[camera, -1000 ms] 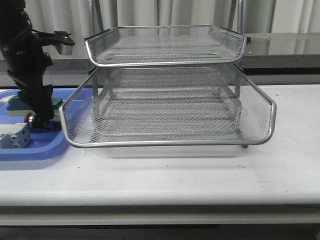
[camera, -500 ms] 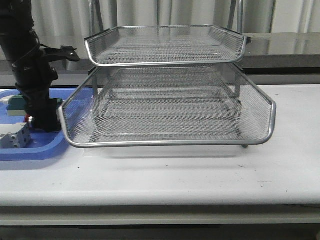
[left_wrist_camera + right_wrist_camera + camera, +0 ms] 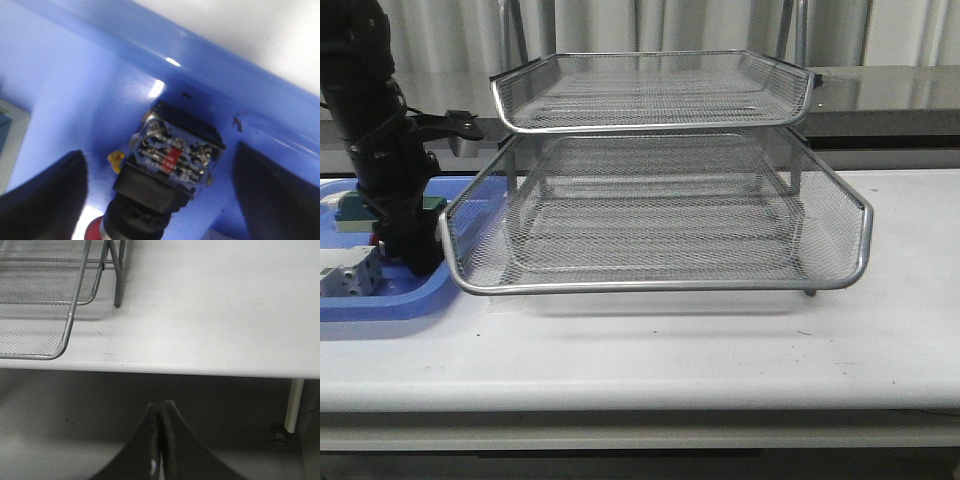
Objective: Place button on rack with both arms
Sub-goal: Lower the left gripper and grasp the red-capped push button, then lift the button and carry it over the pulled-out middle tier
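Observation:
The button [image 3: 170, 162] lies on its side in the blue tray [image 3: 75, 75], showing its clear-fronted contact block, black body and a sliver of red head. My left gripper [image 3: 160, 200] is open and straddles it, one dark finger [image 3: 45, 195] on each side with blue gaps between fingers and button. In the front view the left arm [image 3: 405, 215] stands low over the tray's right end and covers most of the button. The silver mesh rack [image 3: 660, 200] fills the table's middle. My right gripper [image 3: 161, 407] is shut and empty, hanging off the table's front edge near the rack's corner [image 3: 40, 300].
The blue tray [image 3: 380, 300] also holds a white block [image 3: 345, 272] and a green block [image 3: 355, 208] left of the arm. The rack's lower tier rim [image 3: 455, 270] juts out close beside my left gripper. Bare white tabletop [image 3: 215, 305] lies right of the rack.
My left arm has shifted slightly right and lower over the tray. The button's red head, seen beside the gripper a second ago, is now mostly covered by it.

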{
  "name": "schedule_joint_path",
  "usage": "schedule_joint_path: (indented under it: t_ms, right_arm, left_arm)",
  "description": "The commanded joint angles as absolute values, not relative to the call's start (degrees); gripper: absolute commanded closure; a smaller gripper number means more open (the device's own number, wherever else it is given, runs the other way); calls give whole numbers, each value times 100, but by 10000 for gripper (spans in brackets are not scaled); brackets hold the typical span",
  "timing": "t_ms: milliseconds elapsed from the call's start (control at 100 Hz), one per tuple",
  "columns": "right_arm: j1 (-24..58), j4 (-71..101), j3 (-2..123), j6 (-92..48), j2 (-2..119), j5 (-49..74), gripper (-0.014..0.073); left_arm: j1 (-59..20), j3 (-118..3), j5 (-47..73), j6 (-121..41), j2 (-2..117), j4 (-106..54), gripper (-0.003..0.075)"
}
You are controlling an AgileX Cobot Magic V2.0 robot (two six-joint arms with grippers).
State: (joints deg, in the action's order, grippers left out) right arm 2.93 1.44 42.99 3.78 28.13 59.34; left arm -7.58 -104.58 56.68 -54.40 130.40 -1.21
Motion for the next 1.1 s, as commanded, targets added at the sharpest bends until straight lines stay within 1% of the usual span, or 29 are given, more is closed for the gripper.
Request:
schedule_joint_path:
  t_ms: [0, 20, 30, 40, 120, 140, 180, 210, 220, 230, 260, 500, 890, 1090]
  right_arm:
    - [290, 99, 4485, 363, 2840, 5621, 664]
    - [290, 99, 4485, 363, 2840, 5621, 664]
    - [290, 99, 4485, 363, 2840, 5621, 664]
    - [290, 99, 4485, 363, 2840, 5621, 664]
    - [290, 99, 4485, 363, 2840, 5621, 664]
    - [290, 99, 4485, 363, 2840, 5621, 664]
    - [290, 99, 4485, 363, 2840, 5621, 664]
    - [290, 99, 4485, 363, 2840, 5621, 664]
    - [290, 99, 4485, 363, 2840, 5621, 664]
    - [290, 99, 4485, 363, 2840, 5621, 664]
    - [290, 99, 4485, 363, 2840, 5621, 664]
    - [290, 99, 4485, 363, 2840, 5621, 664]
    - [290, 99, 4485, 363, 2840, 5621, 664]
    - [290, 99, 4485, 363, 2840, 5621, 664]
  left_arm:
    - [-786, -10594, 5495, -5429, 12745, -125, 347]
    - [-786, -10607, 5495, -5429, 12745, -125, 374]
    - [-786, -10622, 5495, -5429, 12745, -125, 416]
    - [-786, -10623, 5495, -5429, 12745, -125, 416]
    - [-786, -10735, 5537, -5391, 12745, -125, 567]
    - [-786, -10783, 5580, -5380, 12745, -125, 589]
    - [-786, -10890, 5665, -5366, 12745, -125, 659]
    - [-786, -10971, 5782, -5366, 12745, -125, 685]
    - [-786, -11018, 5842, -5366, 12745, -136, 709]
    - [-786, -11043, 5875, -5366, 12745, -136, 709]
    - [-786, -11145, 6023, -5366, 12733, -136, 741]
    - [-733, -12154, 7328, -4820, 12672, -170, 740]
    - [-559, -12298, 7330, -4323, 11768, -451, 740]
    - [-649, -11877, 7330, -4319, 11030, -734, 740]
